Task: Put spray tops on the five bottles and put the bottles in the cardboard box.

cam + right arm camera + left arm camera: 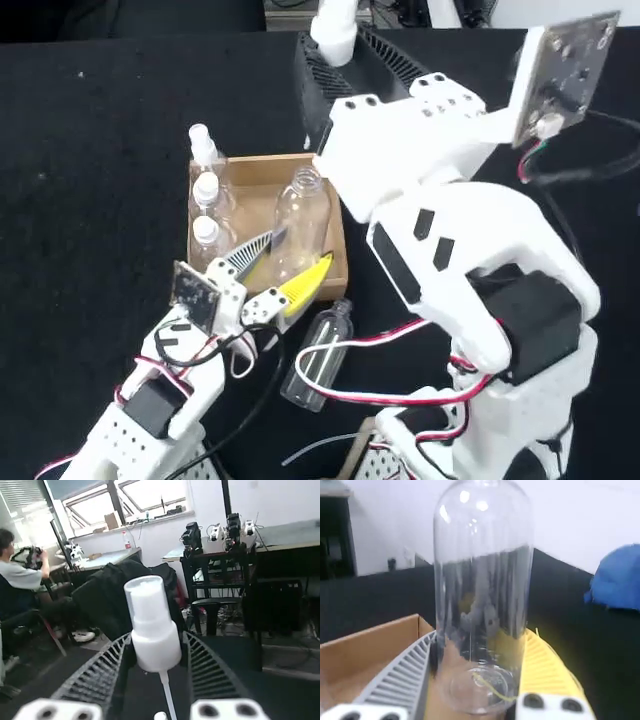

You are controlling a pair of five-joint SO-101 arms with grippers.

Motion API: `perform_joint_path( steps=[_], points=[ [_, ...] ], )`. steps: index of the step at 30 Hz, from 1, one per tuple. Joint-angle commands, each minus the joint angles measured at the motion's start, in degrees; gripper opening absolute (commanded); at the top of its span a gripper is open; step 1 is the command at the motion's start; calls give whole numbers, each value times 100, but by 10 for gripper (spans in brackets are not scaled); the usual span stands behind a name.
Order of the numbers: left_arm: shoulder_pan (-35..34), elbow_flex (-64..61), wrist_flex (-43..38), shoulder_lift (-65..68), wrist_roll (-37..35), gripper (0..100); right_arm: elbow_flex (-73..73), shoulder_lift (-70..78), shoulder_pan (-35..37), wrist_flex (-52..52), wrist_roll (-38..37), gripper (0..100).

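Black table (100,150). The left gripper (480,635) is clamped on an upright clear bottle (480,580) over the box (262,166). The right gripper (157,637) is clamped on a white spray top (152,625). Behind it are windows (150,495) and desks (285,532).
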State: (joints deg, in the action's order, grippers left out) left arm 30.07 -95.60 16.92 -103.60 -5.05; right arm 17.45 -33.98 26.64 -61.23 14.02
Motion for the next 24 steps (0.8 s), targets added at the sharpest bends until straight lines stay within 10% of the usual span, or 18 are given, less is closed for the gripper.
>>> perform_joint_path(
  steps=[1, 24],
  points=[
    [4, -189, -316, -35, 26, 102, 40, 22, 114, -220, -457, 90],
    [48, -189, -114, -26, 26, 102, 277, -13, 519, -651, -457, 89]
  ],
)
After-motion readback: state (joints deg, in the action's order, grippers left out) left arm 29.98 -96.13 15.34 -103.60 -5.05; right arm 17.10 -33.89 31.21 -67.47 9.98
